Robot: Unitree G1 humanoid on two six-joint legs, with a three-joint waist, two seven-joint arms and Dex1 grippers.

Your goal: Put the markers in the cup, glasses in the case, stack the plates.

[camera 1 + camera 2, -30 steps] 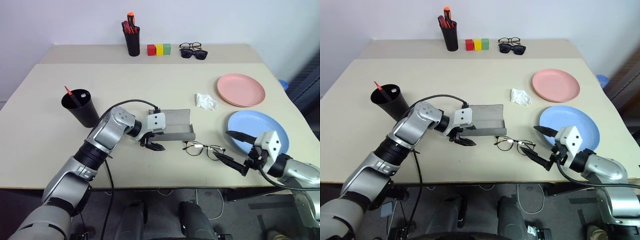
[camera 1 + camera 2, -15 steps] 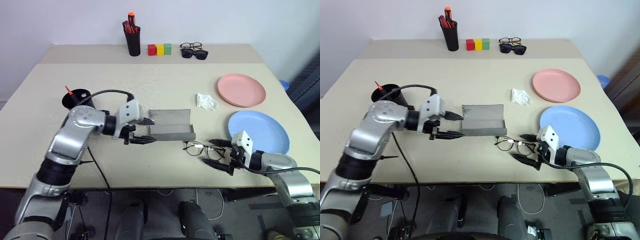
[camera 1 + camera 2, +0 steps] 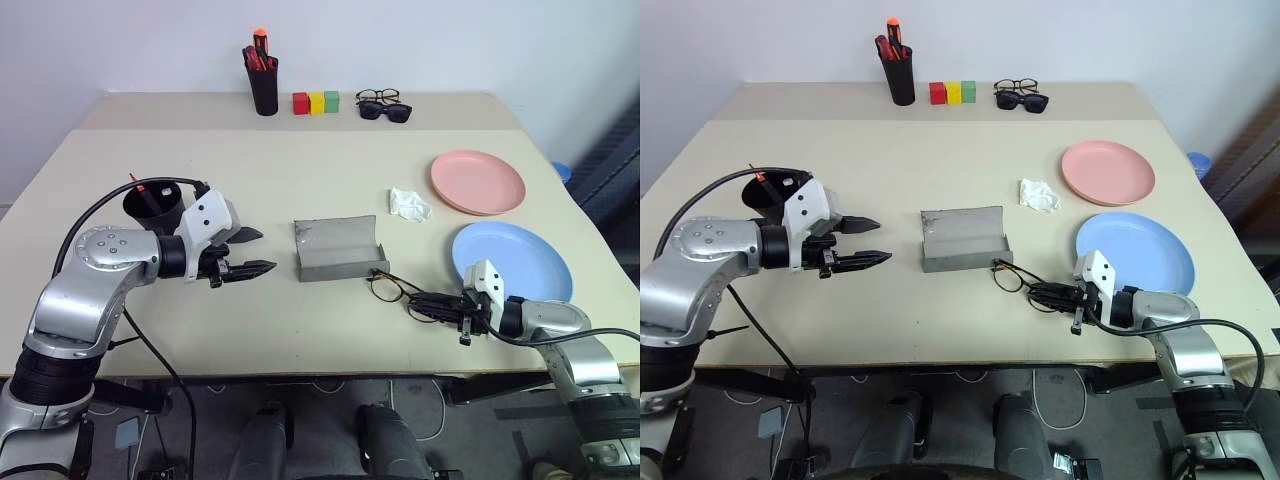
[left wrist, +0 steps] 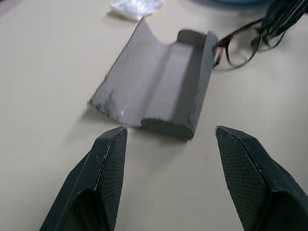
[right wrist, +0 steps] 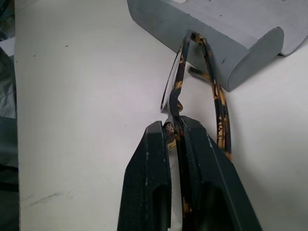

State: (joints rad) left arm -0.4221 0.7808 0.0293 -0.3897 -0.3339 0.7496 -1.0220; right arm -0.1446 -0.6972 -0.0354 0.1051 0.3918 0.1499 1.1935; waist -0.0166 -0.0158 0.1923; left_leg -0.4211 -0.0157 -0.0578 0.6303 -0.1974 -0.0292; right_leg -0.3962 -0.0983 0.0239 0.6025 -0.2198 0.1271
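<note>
Grey case (image 3: pixel 338 249) open, apparently empty, right hand (image 5: pixel 175 132) pinching glasses (image 3: pixel 398 291), left hand (image 4: pixel 168 144) open

My table (image 3: pixel 300 170) is a broad beige top with a raised strip along the wall, where a black pen holder (image 3: pixel 265 90) of red markers, three coloured blocks (image 3: pixel 316 102) and two pairs of spectacles (image 3: pixel 385 104) stand. On the main surface I see the black cup (image 3: pixel 152 203) at my left, the open grey case (image 3: pixel 338 250) in the middle with the tortoiseshell glasses (image 3: pixel 400 291) touching its right end, and a crumpled white tissue (image 3: pixel 410 204) beyond. The pink plate (image 3: pixel 478 181) and blue plate (image 3: pixel 512 262) lie separately at my right.
</note>
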